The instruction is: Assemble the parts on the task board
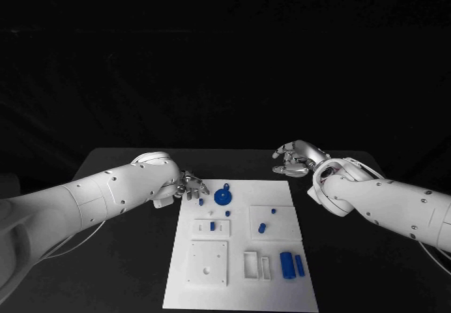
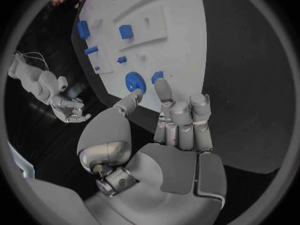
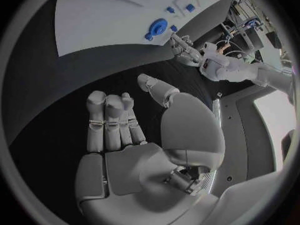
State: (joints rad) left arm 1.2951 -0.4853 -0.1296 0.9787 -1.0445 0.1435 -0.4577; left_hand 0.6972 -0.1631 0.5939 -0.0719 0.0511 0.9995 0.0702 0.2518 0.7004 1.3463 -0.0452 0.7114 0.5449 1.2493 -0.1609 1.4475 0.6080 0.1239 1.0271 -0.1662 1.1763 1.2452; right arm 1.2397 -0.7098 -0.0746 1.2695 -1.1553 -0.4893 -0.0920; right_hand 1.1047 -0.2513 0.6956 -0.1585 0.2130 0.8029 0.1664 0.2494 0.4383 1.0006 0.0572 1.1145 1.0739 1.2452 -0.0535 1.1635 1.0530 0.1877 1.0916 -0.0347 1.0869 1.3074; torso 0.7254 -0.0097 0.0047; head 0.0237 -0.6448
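The left hand [image 1: 191, 186] hovers empty, fingers loosely apart, at the board's [image 1: 282, 287] ten o'clock corner beside a blue wheel [image 1: 223, 196]. Blue parts [image 1: 287, 265] lie toward five o'clock. The right hand [image 1: 297, 159] curls empty over the black table [image 1: 113, 261].

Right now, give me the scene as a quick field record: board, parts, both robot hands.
board: white task board lies mid-table on the black table
parts: blue gear near the board's far edge; two blue upright pieces near its right side
left robot hand: at the board's far left corner, holds nothing
right robot hand: off the board, beyond its far right corner, fingers curled, holds nothing
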